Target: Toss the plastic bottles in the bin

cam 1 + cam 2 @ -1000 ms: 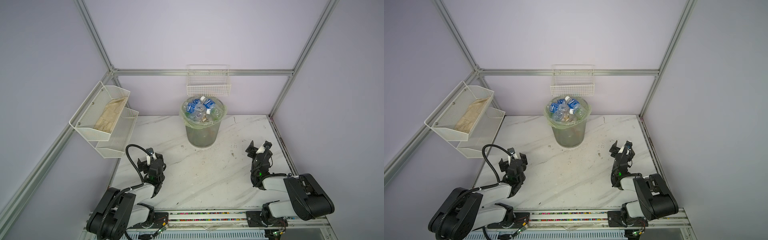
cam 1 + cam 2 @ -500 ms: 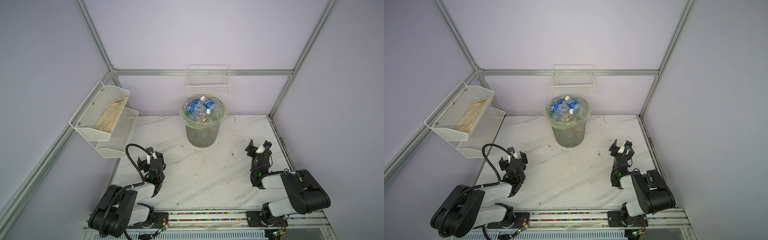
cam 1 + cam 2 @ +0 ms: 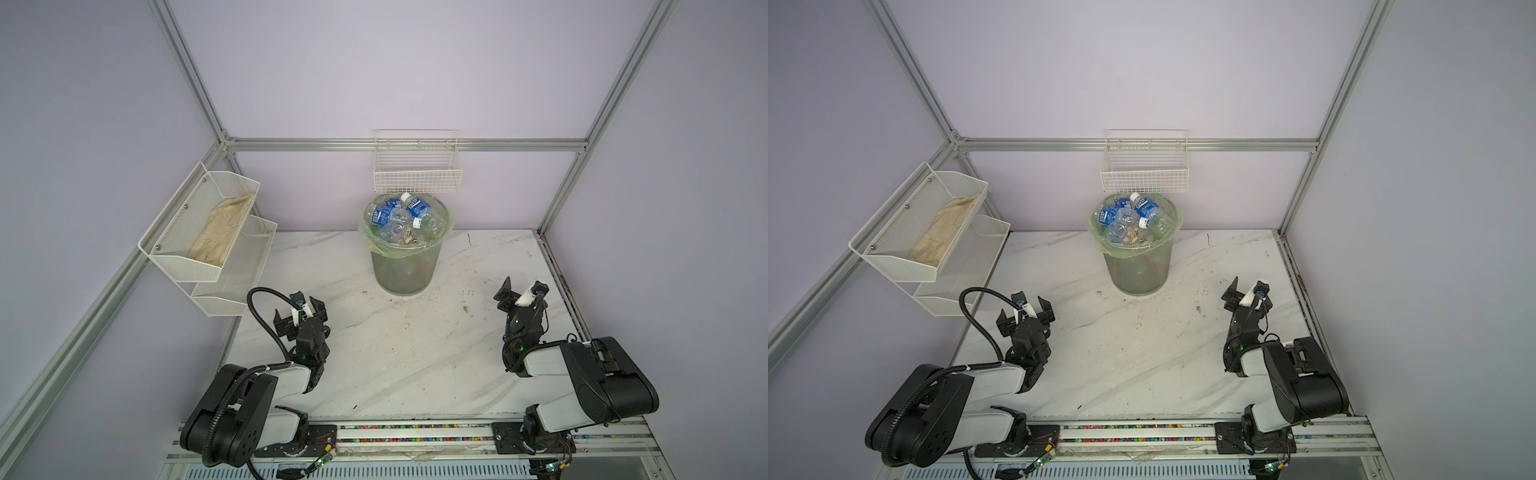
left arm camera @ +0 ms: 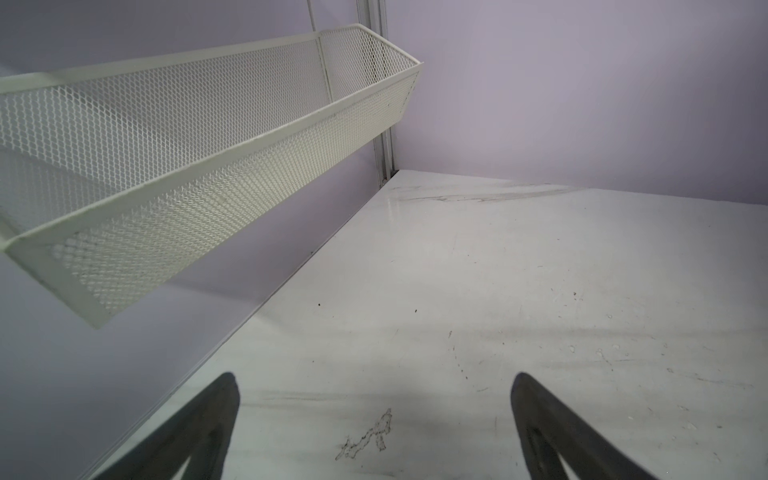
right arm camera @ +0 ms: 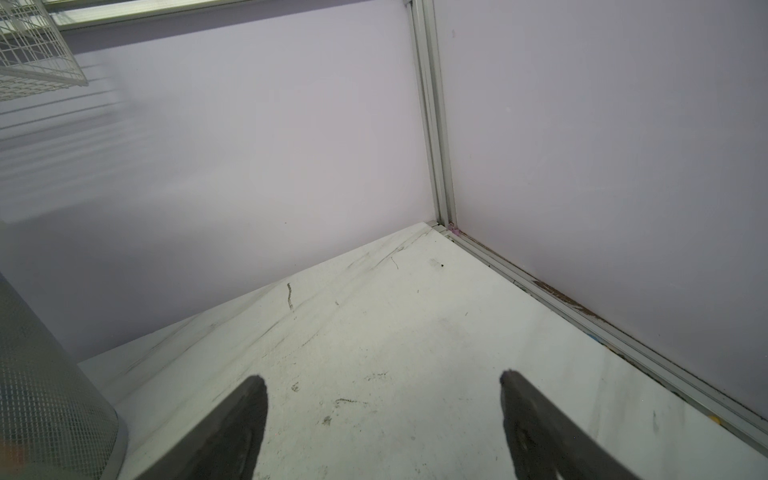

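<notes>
All bottles (image 3: 404, 217) in view are lying heaped in the bin (image 3: 401, 272) at the back of the table (image 3: 415, 357) — none is showing on the marble in any view. The pile is reaching the rim, and one blue-labelled bottle (image 3: 415, 206) is poking above it, just under the wire basket (image 3: 417, 176). The left gripper (image 3: 299, 316) and right gripper (image 3: 521, 291) are sitting low near the front, well apart from the bin, jaws spread, holding nothing. Judgement: the risk is coming from the heap — an arm sweep nudging the bin or snagging the bag (image 3: 374, 244) is likely to be tipping the top bottle back out.
</notes>
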Action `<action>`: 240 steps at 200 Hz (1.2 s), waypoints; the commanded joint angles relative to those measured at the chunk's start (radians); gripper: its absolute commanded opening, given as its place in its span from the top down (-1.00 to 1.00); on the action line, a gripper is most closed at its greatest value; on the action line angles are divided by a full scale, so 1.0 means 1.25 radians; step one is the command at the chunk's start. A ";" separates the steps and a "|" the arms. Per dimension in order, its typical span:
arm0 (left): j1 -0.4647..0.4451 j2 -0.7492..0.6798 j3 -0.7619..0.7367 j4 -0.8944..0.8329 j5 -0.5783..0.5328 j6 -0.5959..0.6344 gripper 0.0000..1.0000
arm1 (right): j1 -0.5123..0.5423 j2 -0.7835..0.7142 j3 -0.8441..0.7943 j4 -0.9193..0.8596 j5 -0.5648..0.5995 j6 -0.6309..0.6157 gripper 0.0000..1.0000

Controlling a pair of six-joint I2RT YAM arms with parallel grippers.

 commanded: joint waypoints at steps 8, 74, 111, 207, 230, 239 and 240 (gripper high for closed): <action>0.009 0.009 0.001 0.084 -0.009 0.014 -0.99 | -0.004 0.005 -0.006 0.062 -0.006 -0.032 -0.75; 0.017 0.041 -0.023 0.191 -0.018 0.021 -0.99 | -0.004 0.043 0.005 0.103 0.007 -0.061 -0.74; 0.019 0.046 -0.035 0.230 -0.031 0.021 -0.99 | -0.008 0.110 -0.018 0.234 -0.003 -0.082 -0.74; 0.072 0.165 -0.084 0.424 -0.009 -0.023 -0.99 | -0.018 0.280 -0.011 0.404 -0.074 -0.143 -0.95; 0.072 0.166 -0.091 0.432 -0.005 -0.026 -0.99 | -0.018 0.275 -0.003 0.386 -0.079 -0.149 -0.95; 0.072 0.166 -0.089 0.432 0.003 -0.021 -0.99 | -0.018 0.270 0.007 0.363 -0.080 -0.148 -0.95; 0.072 0.166 -0.089 0.432 0.005 -0.020 -0.99 | -0.018 0.269 0.009 0.359 -0.079 -0.148 -0.95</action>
